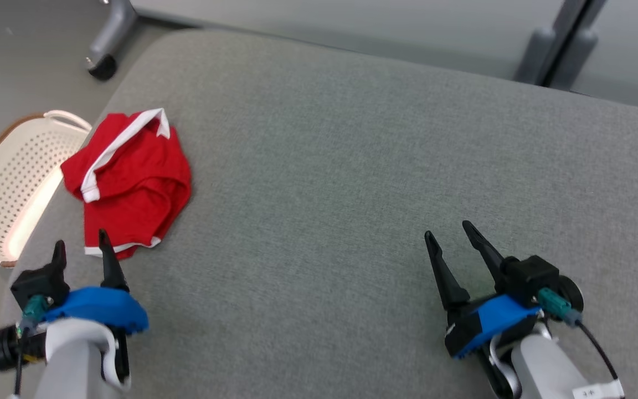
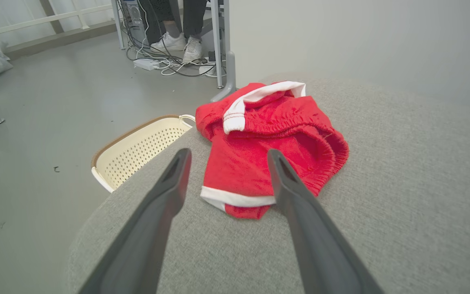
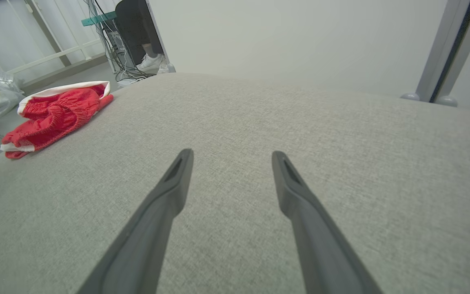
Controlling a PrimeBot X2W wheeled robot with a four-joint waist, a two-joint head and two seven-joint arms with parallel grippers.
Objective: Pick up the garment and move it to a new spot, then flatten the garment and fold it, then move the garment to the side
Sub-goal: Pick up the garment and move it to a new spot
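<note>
Grey fabric-covered surface (image 1: 352, 166) spans head view. Red garment (image 1: 130, 177) with white trim lies in a crumpled heap near the surface's edge, at 10 o'clock in head view, not held.

Left gripper (image 1: 81, 239) at 7 o'clock: fingers spread wide, nothing between them. Tips are at the garment's near hem, garment at its 12 o'clock; cannot tell whether they touch.

Right gripper (image 1: 446, 228) at 5 o'clock: fingers wide, empty, well apart from garment.

Perforated cream basket (image 1: 14, 177) sits on the floor at 9 o'clock, beside the surface.
</note>
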